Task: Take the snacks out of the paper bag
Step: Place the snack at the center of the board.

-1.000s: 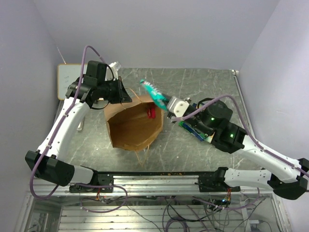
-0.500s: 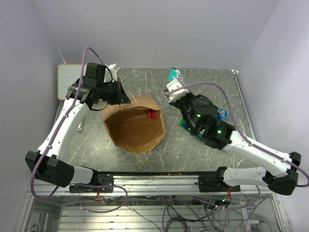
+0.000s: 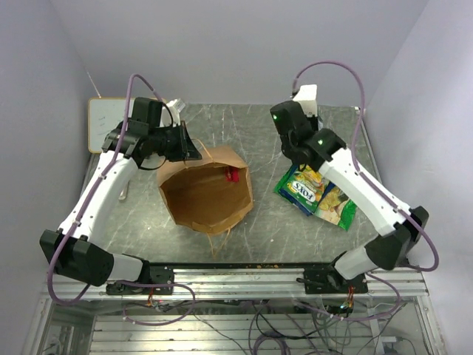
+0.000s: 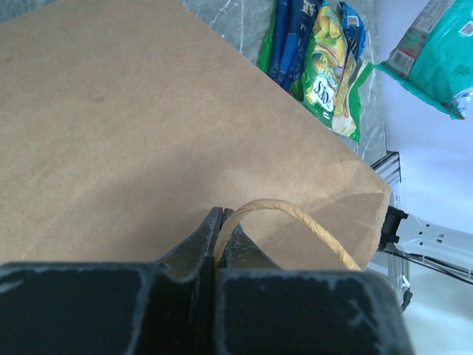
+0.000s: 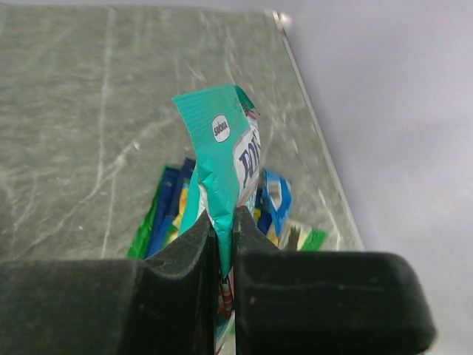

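The brown paper bag (image 3: 203, 194) stands open on the table, with a red packet (image 3: 232, 174) inside near its far rim. My left gripper (image 4: 219, 222) is shut on the bag's twisted handle (image 4: 295, 213) at the far left rim (image 3: 194, 151). My right gripper (image 5: 224, 244) is shut on a teal packet (image 5: 222, 155) and holds it in the air over a pile of green, blue and yellow snacks (image 3: 318, 194). The teal packet (image 4: 443, 52) and the pile (image 4: 325, 59) also show in the left wrist view. In the top view the right fingers are hidden under the arm.
A small white whiteboard (image 3: 103, 124) lies at the back left corner. A white stick (image 3: 123, 192) lies beside the left arm. A metal rail (image 3: 244, 274) runs along the near edge. Walls close in on both sides and at the back.
My right arm has swung the teal packet from the bag's far rim, back and to the right, and now holds it over the snack pile. The left gripper and bag have stayed put.
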